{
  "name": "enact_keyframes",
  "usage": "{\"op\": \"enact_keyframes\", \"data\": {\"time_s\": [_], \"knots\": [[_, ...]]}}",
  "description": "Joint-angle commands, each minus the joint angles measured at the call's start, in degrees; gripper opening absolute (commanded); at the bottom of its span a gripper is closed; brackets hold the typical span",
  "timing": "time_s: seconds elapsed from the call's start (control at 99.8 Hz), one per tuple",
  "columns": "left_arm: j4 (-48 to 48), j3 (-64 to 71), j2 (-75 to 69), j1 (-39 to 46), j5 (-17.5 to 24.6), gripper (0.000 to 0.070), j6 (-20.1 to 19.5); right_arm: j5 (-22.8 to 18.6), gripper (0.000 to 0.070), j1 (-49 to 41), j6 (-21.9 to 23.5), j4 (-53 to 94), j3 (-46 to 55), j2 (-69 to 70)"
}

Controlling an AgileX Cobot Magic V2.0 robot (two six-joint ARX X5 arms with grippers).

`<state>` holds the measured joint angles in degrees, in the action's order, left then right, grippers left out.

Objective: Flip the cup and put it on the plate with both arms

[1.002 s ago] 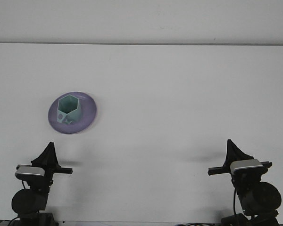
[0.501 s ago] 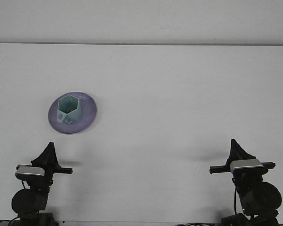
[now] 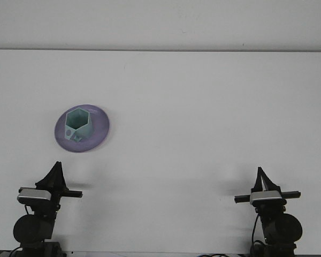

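Observation:
A pale green hexagonal cup point(image 3: 77, 124) stands upright, mouth up, on the purple plate point(image 3: 99, 130) at the left of the white table. My left gripper point(image 3: 56, 167) sits near the front edge, below the plate and well apart from it, shut with its fingers meeting in a point and holding nothing. My right gripper point(image 3: 261, 172) is at the front right, far from the cup, also shut and empty.
The white table point(image 3: 203, 107) runs back to a pale wall. Both arm bases and their wrist cameras sit along the front edge at the left and right corners.
The right arm has shifted a little to the left and drawn back toward the front edge. The left arm, cup and plate have not moved.

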<state>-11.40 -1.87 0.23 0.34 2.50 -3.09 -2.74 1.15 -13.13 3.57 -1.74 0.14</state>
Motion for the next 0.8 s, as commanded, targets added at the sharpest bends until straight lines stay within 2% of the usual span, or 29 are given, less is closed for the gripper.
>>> {"op": "enact_keyframes", "data": {"time_s": [0.0,0.791], "knots": [[-0.5,1.01,-0.04,0.02,-0.07,0.0015,-0.35,0.85,0.0001,0.04,-0.66,-2.29,1.07,-0.09],[-0.68,0.96,-0.04,0.02,-0.07,0.0015,-0.37,1.27,0.0,0.0,-0.15,-2.34,1.03,-0.09]]}}
